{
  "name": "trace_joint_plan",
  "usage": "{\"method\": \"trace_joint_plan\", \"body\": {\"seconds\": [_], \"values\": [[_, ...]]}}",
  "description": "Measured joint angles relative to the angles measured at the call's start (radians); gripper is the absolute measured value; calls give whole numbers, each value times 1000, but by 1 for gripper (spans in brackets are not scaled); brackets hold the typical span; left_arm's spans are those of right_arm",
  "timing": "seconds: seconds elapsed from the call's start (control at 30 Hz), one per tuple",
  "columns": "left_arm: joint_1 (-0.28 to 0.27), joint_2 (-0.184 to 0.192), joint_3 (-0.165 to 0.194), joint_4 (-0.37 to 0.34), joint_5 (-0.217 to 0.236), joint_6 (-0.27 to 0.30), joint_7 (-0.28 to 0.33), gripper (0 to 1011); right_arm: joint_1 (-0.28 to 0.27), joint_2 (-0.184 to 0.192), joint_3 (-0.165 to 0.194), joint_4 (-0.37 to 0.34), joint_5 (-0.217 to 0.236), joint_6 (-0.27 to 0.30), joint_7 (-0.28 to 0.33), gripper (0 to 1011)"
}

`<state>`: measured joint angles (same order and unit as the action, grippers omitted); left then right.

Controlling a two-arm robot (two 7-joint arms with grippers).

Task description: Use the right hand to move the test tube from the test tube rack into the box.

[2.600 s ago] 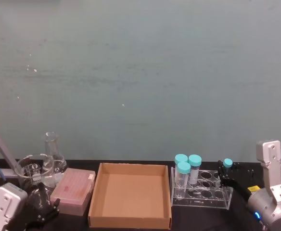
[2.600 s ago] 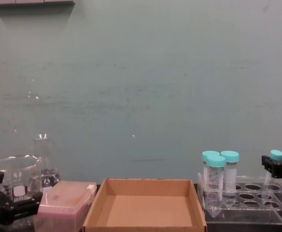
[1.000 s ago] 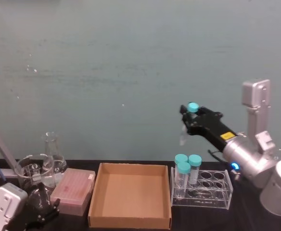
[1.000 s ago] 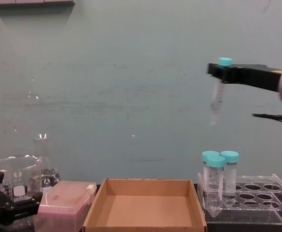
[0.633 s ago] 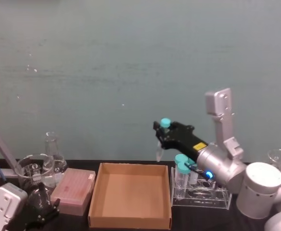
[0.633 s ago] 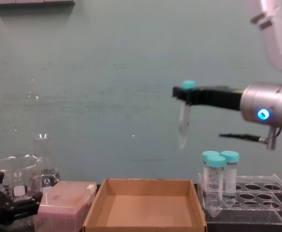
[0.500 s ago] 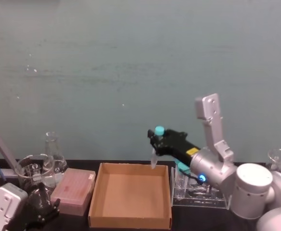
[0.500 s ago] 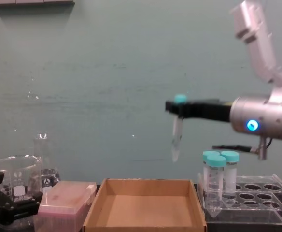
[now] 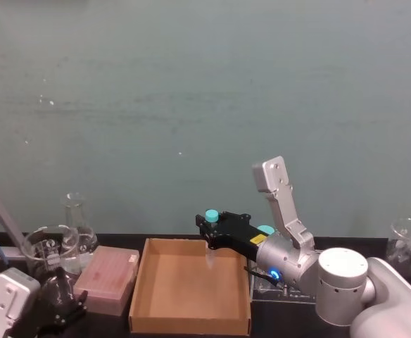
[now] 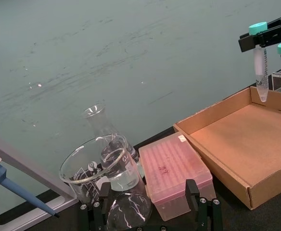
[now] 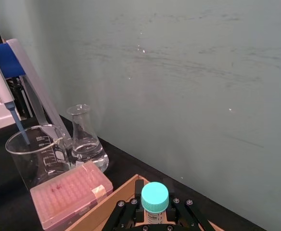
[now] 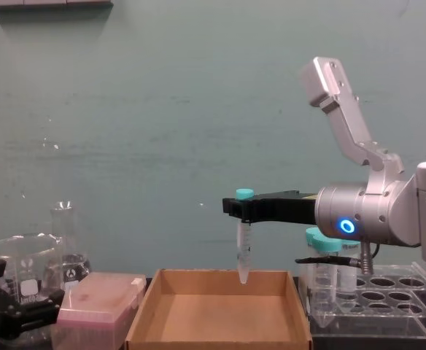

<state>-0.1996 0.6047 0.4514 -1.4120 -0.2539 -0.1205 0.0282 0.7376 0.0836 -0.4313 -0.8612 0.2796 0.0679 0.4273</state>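
The test tube (image 12: 243, 248) has been lifted out of the right end of the test tube rack (image 12: 388, 310), raised high above it, then carried towards the robot's left and lowered. It is now held upright by the right gripper (image 12: 236, 207), clamped just under its cap (image 12: 244, 194), with the conical tip about level with the rim of the cardboard box (image 12: 141, 319), right of the box's middle. In the head view the right arm (image 9: 297, 260) has been swung across in front of the rack.
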Motion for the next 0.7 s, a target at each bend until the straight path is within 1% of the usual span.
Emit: {"method": "trace_joint_plan", "body": {"seconds": [0.57,0.7], "values": [[0,0,0,0,0,0,0,1000,15,-22,-2,55,-17,-20,10,246],[0,0,0,0,0,0,0,1000,15,-22,-2,55,-17,-20,10,246]]}}
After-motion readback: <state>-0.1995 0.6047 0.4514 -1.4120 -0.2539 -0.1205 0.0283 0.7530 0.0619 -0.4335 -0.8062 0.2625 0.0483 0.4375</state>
